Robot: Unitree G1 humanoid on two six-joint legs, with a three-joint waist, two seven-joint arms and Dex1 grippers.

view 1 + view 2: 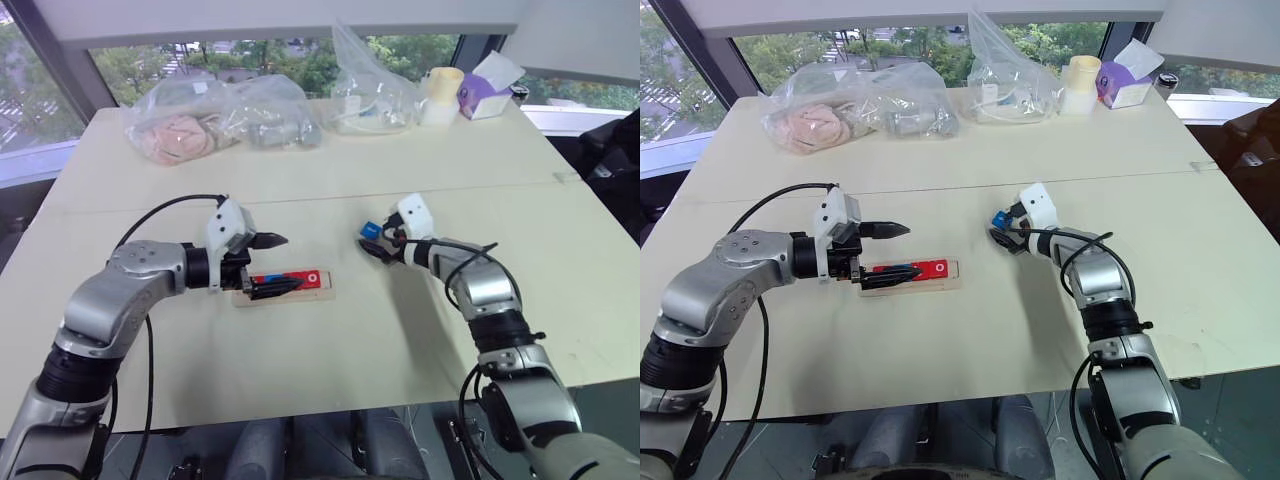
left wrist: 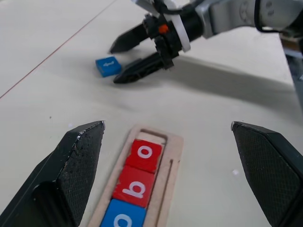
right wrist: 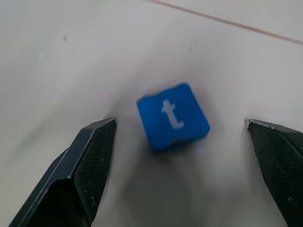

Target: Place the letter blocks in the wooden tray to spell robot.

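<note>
While the blue block (image 3: 173, 117) marked "t" lies flat on the desk (image 1: 400, 150) between the spread fingers of the right pincer (image 1: 377, 243), untouched, the wooden tray (image 2: 166, 163) shows "o", "b", "o" below the left pincer (image 1: 281, 263), also spread; its near end is cut off.
</note>
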